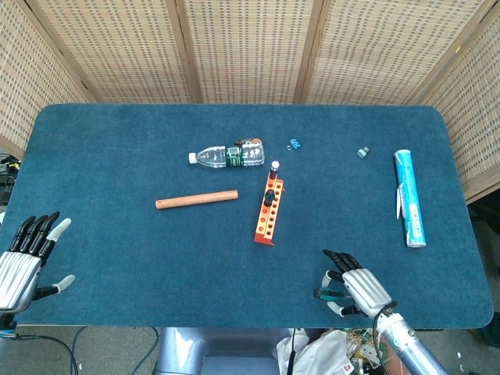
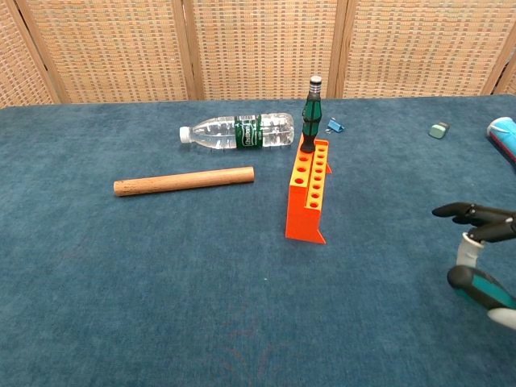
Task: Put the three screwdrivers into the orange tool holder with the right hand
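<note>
The orange tool holder [image 1: 267, 214] [image 2: 308, 200] stands mid-table. One green-black screwdriver [image 1: 274, 174] [image 2: 311, 114] stands upright in its far end. My right hand [image 1: 357, 289] [image 2: 482, 227] is near the table's front edge, right of the holder and well short of it. It grips a teal-and-black screwdriver [image 1: 329, 294] [image 2: 482, 289], whose handle end points left and hangs above the cloth. My left hand [image 1: 23, 262] hovers at the front left corner with fingers spread and nothing in them. No third screwdriver is in sight.
A clear water bottle [image 1: 228, 155] [image 2: 239, 131] lies behind the holder, and a wooden rod [image 1: 196, 200] [image 2: 184, 181] to its left. A blue clip [image 1: 295, 144], a small green piece [image 1: 362, 152] and a teal tube [image 1: 409, 198] lie toward the back right.
</note>
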`<state>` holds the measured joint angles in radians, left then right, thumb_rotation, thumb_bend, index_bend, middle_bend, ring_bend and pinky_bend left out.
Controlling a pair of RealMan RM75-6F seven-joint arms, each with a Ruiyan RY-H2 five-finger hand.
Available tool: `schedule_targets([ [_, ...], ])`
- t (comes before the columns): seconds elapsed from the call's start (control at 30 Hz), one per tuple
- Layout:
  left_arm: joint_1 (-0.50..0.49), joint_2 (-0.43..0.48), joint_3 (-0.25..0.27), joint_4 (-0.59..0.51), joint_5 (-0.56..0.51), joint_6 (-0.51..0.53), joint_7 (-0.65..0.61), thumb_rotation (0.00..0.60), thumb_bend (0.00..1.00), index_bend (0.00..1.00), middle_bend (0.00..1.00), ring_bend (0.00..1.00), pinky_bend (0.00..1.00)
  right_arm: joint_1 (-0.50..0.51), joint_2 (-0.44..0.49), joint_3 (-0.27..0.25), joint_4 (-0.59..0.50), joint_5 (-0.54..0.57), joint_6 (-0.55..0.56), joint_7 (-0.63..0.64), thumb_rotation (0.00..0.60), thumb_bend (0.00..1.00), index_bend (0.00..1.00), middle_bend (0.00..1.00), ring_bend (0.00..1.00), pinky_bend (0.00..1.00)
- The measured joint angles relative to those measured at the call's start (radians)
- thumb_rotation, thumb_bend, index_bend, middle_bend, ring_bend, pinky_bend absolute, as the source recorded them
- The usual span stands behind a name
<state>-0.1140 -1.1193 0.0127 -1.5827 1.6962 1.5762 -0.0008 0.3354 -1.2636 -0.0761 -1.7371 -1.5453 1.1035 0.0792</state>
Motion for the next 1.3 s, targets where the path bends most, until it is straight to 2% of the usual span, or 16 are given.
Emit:
schedule_targets([
  [0.5,-0.001,-0.001,-0.003,-0.002,-0.006,-0.004,0.003,0.6,0.0,0.0,0.0,0.0,0.0,0.018,0.047,0.05,-0.061,0.009,0.026,0.075,0.6,0.4,0.63,0.0,0.0,0.0],
  [1.0,-0.002,0.002,-0.007,-0.004,-0.015,-0.009,-0.001,0.6,0.0,0.0,0.0,0.0,0.0,0.053,0.094,0.123,-0.151,0.031,0.04,0.127,0.6,0.4,0.63,0.0,0.0,0.0],
  [1.3,-0.007,0.0,-0.01,-0.002,-0.026,-0.021,0.001,0.6,0.0,0.0,0.0,0.0,0.0,0.104,0.128,0.211,-0.236,0.093,0.028,0.131,0.6,0.4,0.64,0.0,0.0,0.0],
])
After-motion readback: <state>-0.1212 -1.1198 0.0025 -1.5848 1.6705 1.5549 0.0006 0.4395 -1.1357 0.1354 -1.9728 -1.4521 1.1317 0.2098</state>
